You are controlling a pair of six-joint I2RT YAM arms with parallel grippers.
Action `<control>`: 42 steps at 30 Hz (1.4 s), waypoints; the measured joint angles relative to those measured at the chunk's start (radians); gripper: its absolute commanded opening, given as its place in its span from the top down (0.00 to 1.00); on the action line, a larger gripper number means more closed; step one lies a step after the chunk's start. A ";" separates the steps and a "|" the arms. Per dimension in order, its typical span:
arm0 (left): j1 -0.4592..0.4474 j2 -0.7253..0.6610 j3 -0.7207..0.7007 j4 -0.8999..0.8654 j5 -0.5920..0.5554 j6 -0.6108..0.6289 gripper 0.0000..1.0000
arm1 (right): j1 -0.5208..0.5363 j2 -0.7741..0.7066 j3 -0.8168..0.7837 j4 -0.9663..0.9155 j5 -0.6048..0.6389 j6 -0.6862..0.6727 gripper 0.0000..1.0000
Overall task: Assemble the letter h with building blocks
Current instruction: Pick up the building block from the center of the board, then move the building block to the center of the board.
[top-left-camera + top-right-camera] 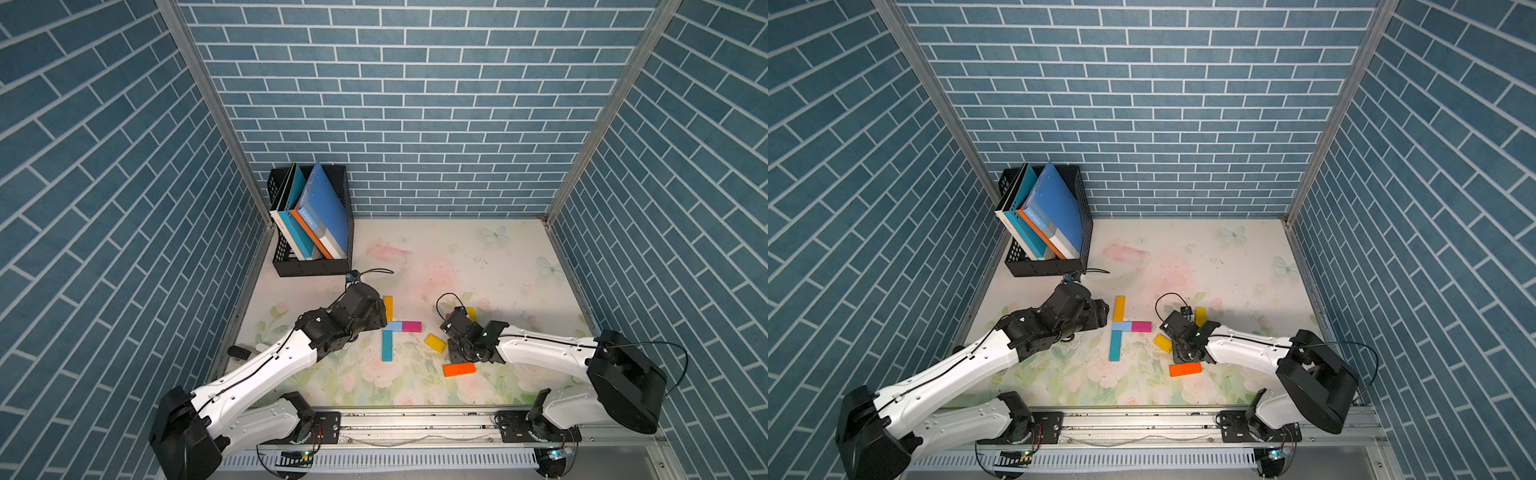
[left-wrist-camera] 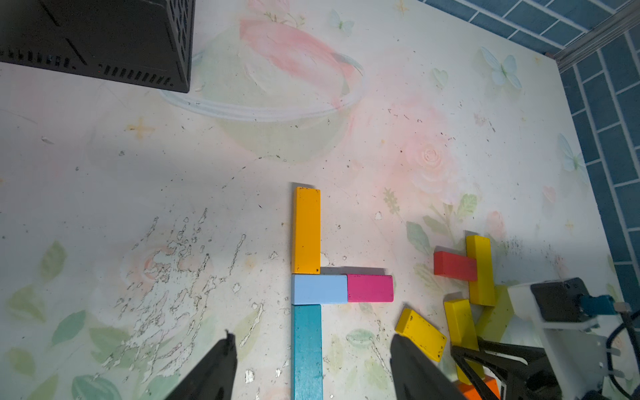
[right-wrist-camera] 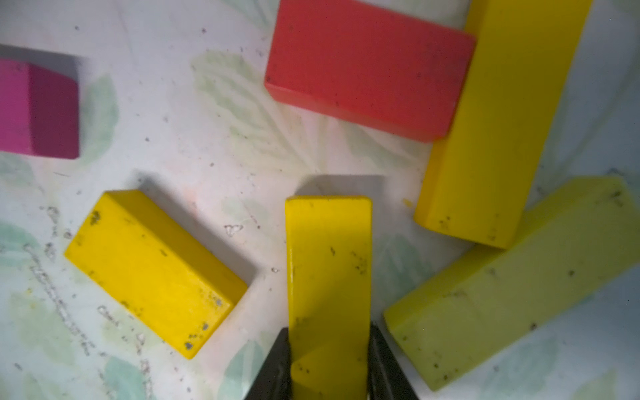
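Clerk: Right gripper (image 3: pixel 329 332) is clamping long yellow block (image 3: pixel 329 259) near red block (image 3: pixel 367 69); left gripper (image 2: pixel 313 337) is hanging open over teal block (image 2: pixel 306 322).
Checker: Risk — grip is looking off-centre, so the block may be tilting on lifting.

The orange block (image 2: pixel 306 230), light blue block (image 2: pixel 319 289) and teal block (image 2: pixel 307 349) touch in a line. A pink block (image 2: pixel 370 288) touches the light blue one's side. The left gripper (image 2: pixel 313 336) stands wide apart over the teal block.
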 measured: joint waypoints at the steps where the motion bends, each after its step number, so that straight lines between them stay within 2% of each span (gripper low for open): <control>1: 0.002 -0.002 0.000 0.000 0.000 0.000 0.26 | 0.000 -0.014 0.000 -0.016 0.009 0.004 0.86; 5: 0.008 -0.017 -0.003 0.000 -0.015 -0.010 0.29 | 0.003 -0.086 0.037 -0.098 0.043 0.024 0.92; 9: 0.028 -0.051 -0.021 0.000 -0.027 -0.023 0.29 | 0.050 -0.074 0.136 -0.117 0.053 0.051 0.95; 14: 0.054 -0.061 -0.023 -0.001 -0.027 -0.026 0.30 | 0.198 0.114 0.293 -0.056 0.021 0.098 0.96; 19: 0.067 -0.063 -0.033 -0.001 -0.026 -0.026 0.31 | 0.267 0.281 0.340 0.028 -0.047 0.133 0.98; 22: 0.074 -0.063 -0.040 -0.002 -0.025 -0.026 0.31 | 0.259 0.322 0.326 0.031 -0.067 0.158 1.00; 25: 0.080 -0.064 -0.044 -0.003 -0.022 -0.026 0.32 | 0.242 0.303 0.299 0.041 -0.076 0.179 1.00; 34: 0.088 -0.066 -0.048 0.000 -0.007 -0.026 0.33 | 0.113 0.093 0.100 -0.032 -0.058 0.227 1.00; 38: 0.093 -0.063 -0.048 0.000 -0.007 -0.026 0.33 | 0.113 0.080 0.125 -0.103 -0.037 0.222 1.00; 42: 0.114 -0.051 -0.052 0.001 0.000 -0.026 0.34 | 0.165 0.151 0.242 -0.136 -0.037 0.211 1.00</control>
